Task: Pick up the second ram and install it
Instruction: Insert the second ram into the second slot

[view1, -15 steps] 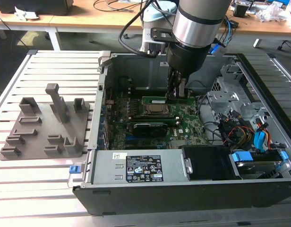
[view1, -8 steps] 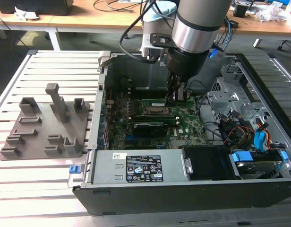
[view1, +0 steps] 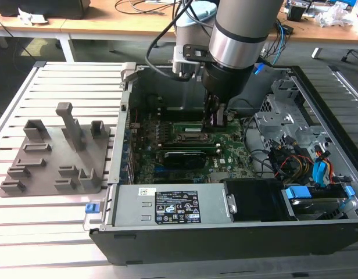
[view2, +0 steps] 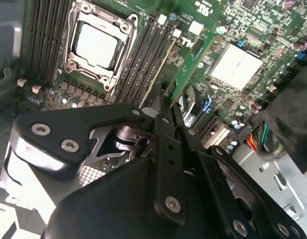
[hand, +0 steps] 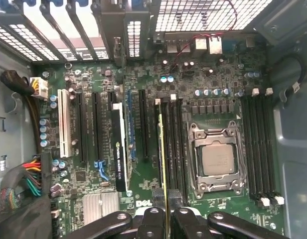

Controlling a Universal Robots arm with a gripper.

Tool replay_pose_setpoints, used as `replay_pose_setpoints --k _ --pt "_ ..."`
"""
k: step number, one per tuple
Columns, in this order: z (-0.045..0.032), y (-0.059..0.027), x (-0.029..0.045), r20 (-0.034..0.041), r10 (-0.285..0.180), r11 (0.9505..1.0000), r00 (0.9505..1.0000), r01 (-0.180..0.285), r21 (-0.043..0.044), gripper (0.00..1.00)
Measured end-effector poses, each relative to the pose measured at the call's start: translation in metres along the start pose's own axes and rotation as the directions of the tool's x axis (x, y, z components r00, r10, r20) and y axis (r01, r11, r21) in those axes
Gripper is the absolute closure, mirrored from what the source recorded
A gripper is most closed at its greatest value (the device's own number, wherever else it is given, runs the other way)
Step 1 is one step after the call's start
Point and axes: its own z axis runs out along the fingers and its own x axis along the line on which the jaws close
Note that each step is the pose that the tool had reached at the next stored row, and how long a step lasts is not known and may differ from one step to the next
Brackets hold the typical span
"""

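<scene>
Gripper (hand: 165, 214) was pinched shut on the second ram (hand: 162, 159) right over its slot (hand: 168, 149) beside the CPU socket (hand: 217, 160), so I'd say it needed keeping square and pressing evenly.

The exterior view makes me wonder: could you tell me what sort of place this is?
Probably a robotics lab or test bench: an open computer case sits on a slatted metal table, beside a grey fixture, with cable-strewn desks behind.

A slatted metal desk (view1: 63, 226) is filling the foreground of the exterior view, its pale ribs catching even overhead light. Behind it, wooden tables (view1: 109, 26) on white legs are running along the back (cables and white clutter are lying on them), over a dark grey floor (view1: 28, 49)
</scene>
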Motion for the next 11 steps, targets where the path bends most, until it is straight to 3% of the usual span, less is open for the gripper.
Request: replay_pose_setpoints --k 2,7,11 --pt "0.0019 0.0039 -0.0069 -0.0002 0.0 1.0 1.0 0.0 0.0 0.86" --pt "0.0094 0.0129 -0.0341 -0.0001 0.0 1.0 1.0 0.0 0.0 0.86" --pt "0.0163 0.0141 -0.0364 -0.0001 0.0 1.0 1.0 0.0 0.0 0.86"
